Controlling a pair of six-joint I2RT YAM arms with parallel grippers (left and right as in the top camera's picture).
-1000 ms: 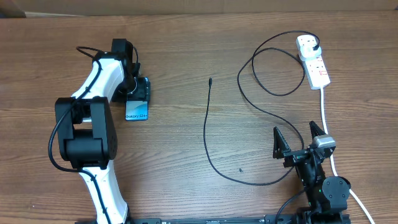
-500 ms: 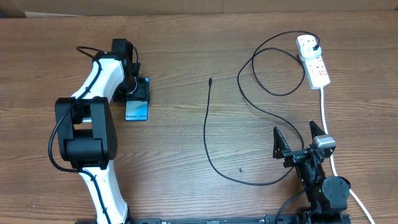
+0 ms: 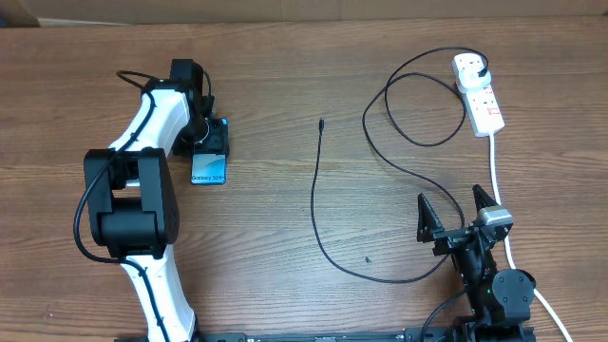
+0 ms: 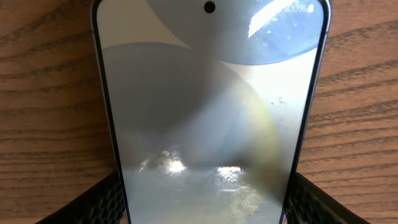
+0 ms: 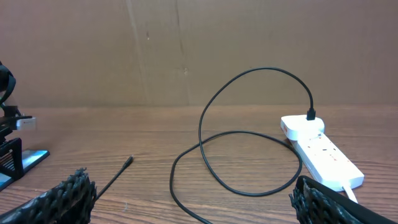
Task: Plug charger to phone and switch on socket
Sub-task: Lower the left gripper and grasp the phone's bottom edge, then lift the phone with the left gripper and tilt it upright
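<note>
Stillness: nothing has shifted over the last second. Left pincer (image 3: 211,144) looks clamped on the phone (image 3: 209,171), left on the desk (image 3: 285,57). Right pincer (image 3: 456,217) is spread and idle. Charger (image 3: 314,204) tip lies mid-desk, well apart from the phone, so plugging hasn't begun. Socket (image 3: 480,93) sits far right. Phone reads "Galaxy S24+"; the socket's red print is unreadable.

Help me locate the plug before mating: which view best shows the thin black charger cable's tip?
Overhead: the thin black charger cable lies nearly whole in view, its small plug tip free on the wooden table. Right wrist shows the tip low and foreshortened. Left wrist shows the black-edged smartphone, no cable.
</note>
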